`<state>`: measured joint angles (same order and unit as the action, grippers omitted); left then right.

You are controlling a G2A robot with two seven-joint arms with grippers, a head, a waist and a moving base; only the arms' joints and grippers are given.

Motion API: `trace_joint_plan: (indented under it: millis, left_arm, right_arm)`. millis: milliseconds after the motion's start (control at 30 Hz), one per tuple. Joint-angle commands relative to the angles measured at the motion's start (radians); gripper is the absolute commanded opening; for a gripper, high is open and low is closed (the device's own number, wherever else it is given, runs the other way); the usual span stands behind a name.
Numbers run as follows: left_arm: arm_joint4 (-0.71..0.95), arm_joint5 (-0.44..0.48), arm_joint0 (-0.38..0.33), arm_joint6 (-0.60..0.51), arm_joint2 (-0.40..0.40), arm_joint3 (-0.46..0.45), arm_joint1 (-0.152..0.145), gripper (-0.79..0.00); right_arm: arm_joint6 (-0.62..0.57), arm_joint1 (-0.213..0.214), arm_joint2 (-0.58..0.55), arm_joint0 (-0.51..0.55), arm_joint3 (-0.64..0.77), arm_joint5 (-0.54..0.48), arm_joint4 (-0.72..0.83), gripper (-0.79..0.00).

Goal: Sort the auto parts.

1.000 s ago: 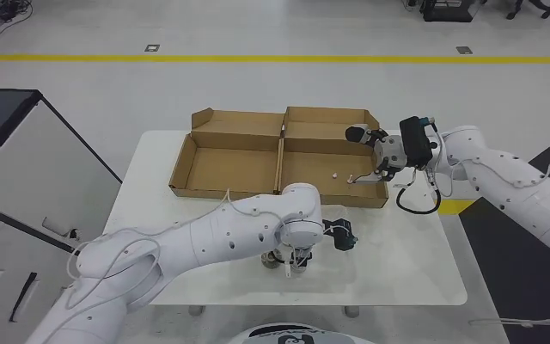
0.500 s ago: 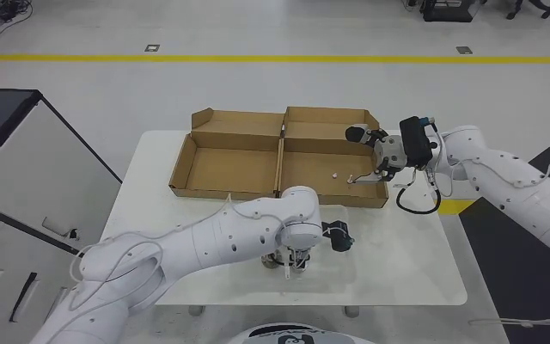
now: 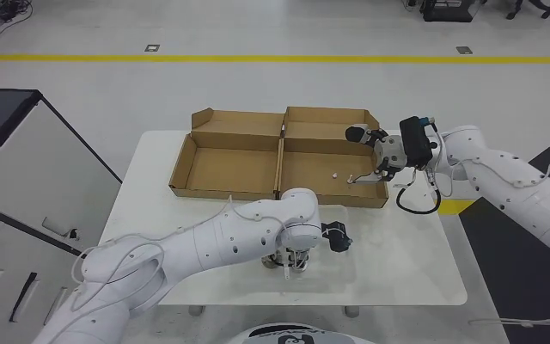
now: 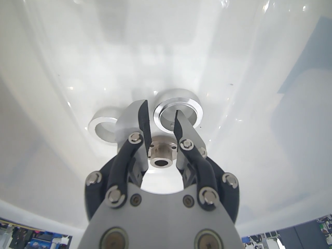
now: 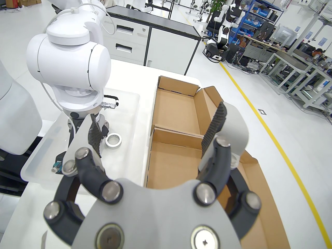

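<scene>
The left tool [image 4: 160, 110] points down into a clear plastic tray [image 3: 378, 258] by the front edge of the bench [image 3: 146, 198]. It is drawn in narrow on a small metal hub [image 4: 159, 154], and its black pads [image 4: 144, 123] are still closing on the hub from both sides. The hub's bore faces the wrist camera. Just past the fingertips a wide metal ring [image 4: 179, 99] lies flat on the tray floor, and one fingertip stands over its opening. Whether that tip touches the ring cannot be told. A second, plainer ring [image 4: 102, 129] lies just beside the first, on the far side of the other finger. The right tool [image 3: 361, 156] hangs over the right end of the cardboard box [image 3: 228, 168], which sits along the far edge of the bench. Its fingers [image 5: 219, 120] are spread wide with nothing between them. The box has two open compartments side by side, and a couple of small pale pieces [image 3: 342, 176] lie in the right one, under that tool.
</scene>
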<state>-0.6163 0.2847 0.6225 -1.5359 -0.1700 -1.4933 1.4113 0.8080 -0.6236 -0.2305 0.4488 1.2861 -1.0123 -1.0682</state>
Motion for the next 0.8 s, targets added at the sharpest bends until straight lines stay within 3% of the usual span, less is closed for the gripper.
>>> trace_joint_plan:
  millis: [0, 533, 600, 667, 767]
  left_arm:
    - [-0.004, 0.0, 0.0, 0.0, 0.0, 0.001, 0.0, -0.57]
    - [-0.033, 0.0, 0.016, 0.0, 0.0, 0.012, 0.005, -0.631]
    - [-0.039, 0.0, 0.017, 0.0, 0.0, 0.015, 0.007, -0.683]
    - [-0.045, 0.0, 0.018, 0.0, 0.0, 0.019, 0.009, -0.785]
    - [-0.055, 0.0, 0.017, 0.0, 0.0, 0.03, 0.011, -0.785]
  right_arm:
    - [0.0, 0.0, 0.0, 0.0, 0.0, 0.0, 0.0, 0.0]
    - [0.0, 0.0, 0.0, 0.0, 0.0, 0.0, 0.0, 0.0]
    - [0.0, 0.0, 0.0, 0.0, 0.0, 0.0, 0.0, 0.0]
    - [0.0, 0.0, 0.0, 0.0, 0.0, 0.0, 0.0, 0.0]
    - [0.0, 0.0, 0.0, 0.0, 0.0, 0.0, 0.0, 0.0]
